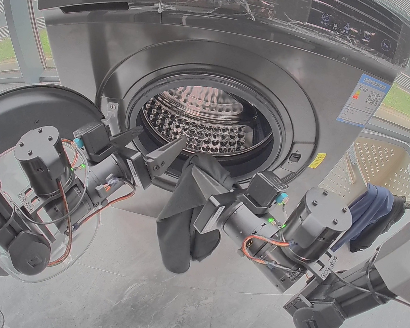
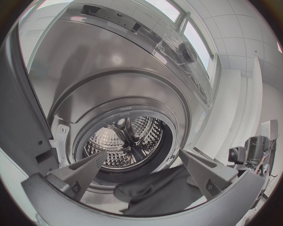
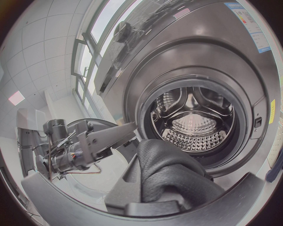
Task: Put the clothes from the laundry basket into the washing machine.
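Note:
The grey washing machine stands ahead with its round door swung open to the left and its steel drum bare inside. My right gripper is shut on a black garment, held just below the drum's opening; the cloth hangs down toward the floor. The same black garment drapes over the gripper's finger in the right wrist view. My left gripper is open and holds nothing, level with the opening's lower left rim. A cream laundry basket stands at the right with dark blue clothes over its front edge.
The open door with its glass bowl lies low at the left, close under my left arm. Grey tiled floor stretches in front of the machine. Windows run behind on both sides.

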You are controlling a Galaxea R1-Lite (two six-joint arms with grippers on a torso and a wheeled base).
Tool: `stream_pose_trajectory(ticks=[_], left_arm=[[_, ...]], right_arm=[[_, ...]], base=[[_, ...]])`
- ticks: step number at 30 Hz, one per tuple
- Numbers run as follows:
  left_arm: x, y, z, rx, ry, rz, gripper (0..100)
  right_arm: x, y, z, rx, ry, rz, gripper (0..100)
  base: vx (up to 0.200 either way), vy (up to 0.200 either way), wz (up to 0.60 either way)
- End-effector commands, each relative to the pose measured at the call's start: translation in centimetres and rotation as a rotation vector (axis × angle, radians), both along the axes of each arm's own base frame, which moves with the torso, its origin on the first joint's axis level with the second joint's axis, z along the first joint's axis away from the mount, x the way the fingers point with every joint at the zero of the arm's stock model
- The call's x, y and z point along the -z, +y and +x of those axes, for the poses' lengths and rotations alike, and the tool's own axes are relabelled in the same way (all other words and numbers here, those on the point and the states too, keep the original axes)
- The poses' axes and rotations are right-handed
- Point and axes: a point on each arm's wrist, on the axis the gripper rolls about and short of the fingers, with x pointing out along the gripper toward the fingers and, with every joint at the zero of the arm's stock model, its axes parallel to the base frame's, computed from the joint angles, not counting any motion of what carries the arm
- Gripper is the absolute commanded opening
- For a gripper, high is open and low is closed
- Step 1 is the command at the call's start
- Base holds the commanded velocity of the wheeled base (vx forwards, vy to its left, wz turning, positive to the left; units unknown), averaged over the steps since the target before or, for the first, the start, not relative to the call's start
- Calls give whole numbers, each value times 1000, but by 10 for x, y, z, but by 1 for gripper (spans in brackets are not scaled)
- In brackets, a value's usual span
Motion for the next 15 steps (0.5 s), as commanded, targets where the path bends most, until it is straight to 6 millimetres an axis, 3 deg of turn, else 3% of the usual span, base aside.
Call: stream_pose_trajectory(ticks=[1,15], left_arm=[[15,1,-10,24,59,43,100],[63,1,-32,137,186,223,100]], right_arm=[[-5,-4,6,28,-7,14,0],[-17,2,8,91,-7,42,0]], base=[[0,0,0],[0,0,0]])
